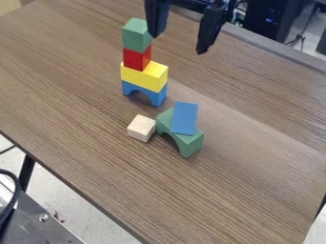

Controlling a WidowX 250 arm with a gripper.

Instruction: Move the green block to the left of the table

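On the wood-grain tabletop (255, 162) we see the green block (136, 35) atop a narrow tower (144, 76), gripper (178, 44) open & empty nearby, so we could prob. topple the lot w/ a sideways bump b/c one finger (157, 20) looks v. close.

On the table (70, 95), left of the upper centre of the frame, a tower is based on a rear arch block (158, 96). On it a rectangular block (151, 78) is laid, its left part topped by a middle block (136, 59), and that by a top cube (135, 37). Before the tower, near the centre, a flat block (185, 118) is supported by a front arch block (191, 143), left of which a loose cube (139, 127) is set, just beside it.
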